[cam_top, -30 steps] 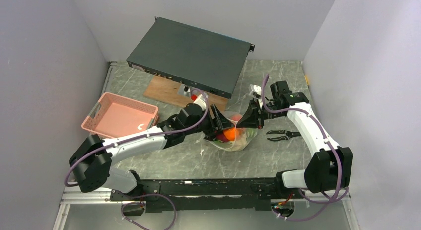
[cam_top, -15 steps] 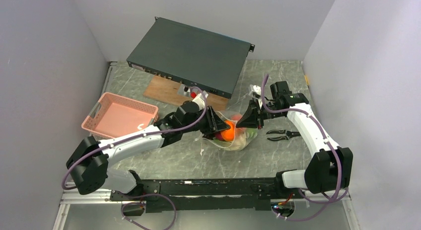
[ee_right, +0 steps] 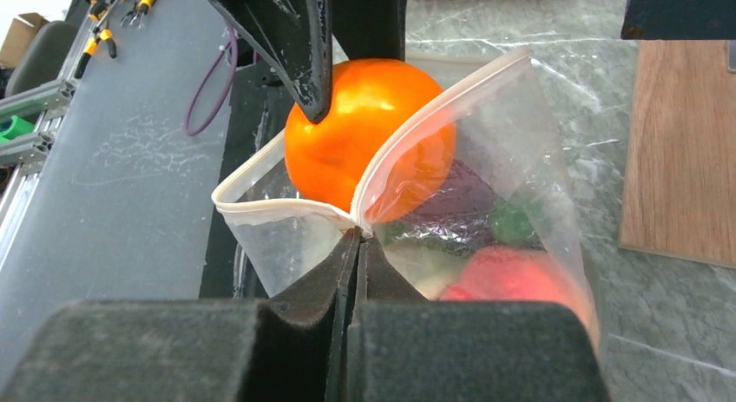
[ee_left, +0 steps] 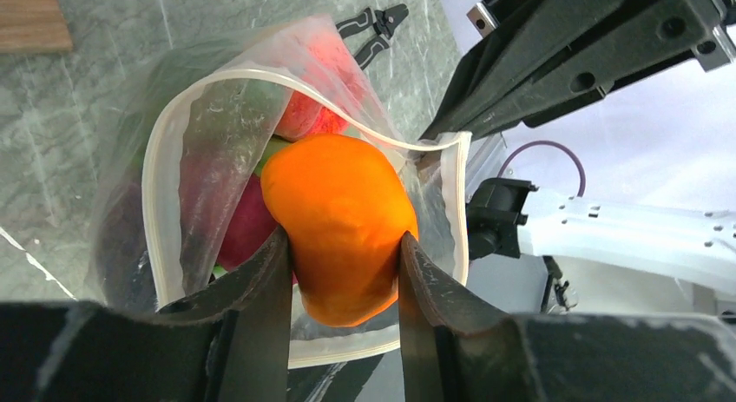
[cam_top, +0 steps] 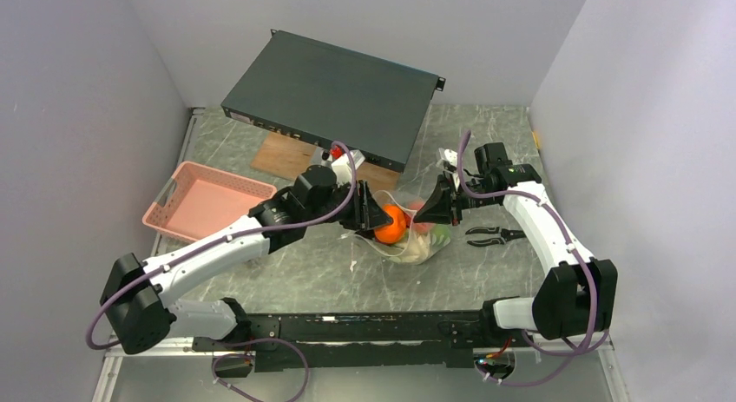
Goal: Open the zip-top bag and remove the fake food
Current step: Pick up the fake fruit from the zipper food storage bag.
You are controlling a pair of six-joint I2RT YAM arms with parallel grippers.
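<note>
At the left of the tabletop, the pink mesh basket is seen well apart from the work. To its right, the left claw is closed part-way, as far as the orange ball allows. The ball is gripped on both sides and held at the mouth of the zip-top bag, partly above the zip rim.

The zip strip is seen parted and the mouth gapes in a wide loop, so the opening step can be judged done. The bag rests on the tabletop between the two claws, with its mouth raised. Inside it a red-pink fruit, a dark purple-red piece and a green piece are visible through the plastic.

The right claw is pinched tight on the zip rim opposite the left claw, and the mouth is held up by it. Farther right, the black pliers lie flat on the tabletop.

Removal is judged barely begun: the first piece is not yet clear of the bag, and the others are left to be taken out.
</note>
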